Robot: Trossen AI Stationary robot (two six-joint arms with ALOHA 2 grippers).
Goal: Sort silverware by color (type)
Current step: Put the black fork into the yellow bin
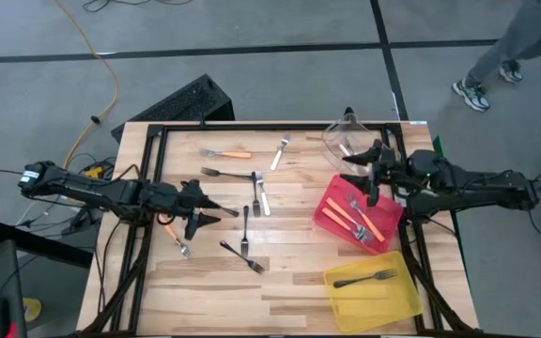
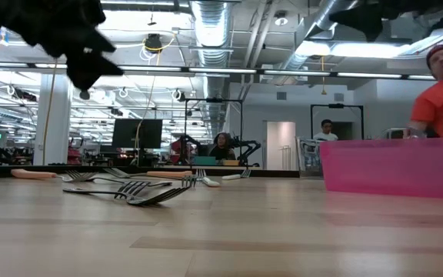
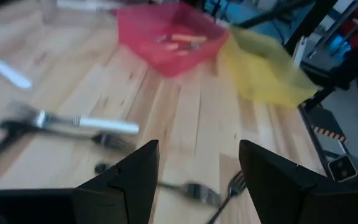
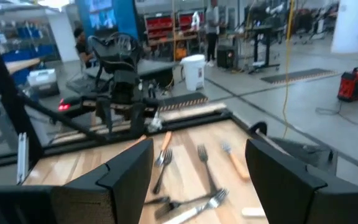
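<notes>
Slatted pale-wood bench (image 1: 280,282) strewn with thin forks (image 1: 242,183) around its middle: orange-handled, matte black, pale silver. Translucent red bin (image 1: 332,202) holding orange-handled ones; yellow bin (image 1: 397,300), one black. Left gripper (image 1: 216,212) and right gripper (image 1: 350,160): dark angular fingers spread, empty.

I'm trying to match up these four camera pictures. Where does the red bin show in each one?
High view: the red bin sits right of centre, orange-handled forks inside, the right hand at its far edge.
Low view: the pinkish wall at right.
Left wrist view: far across the table, ahead of the open left hand.
Right wrist view: not in it.
Shared landmark: the yellow bin beside it.
</notes>
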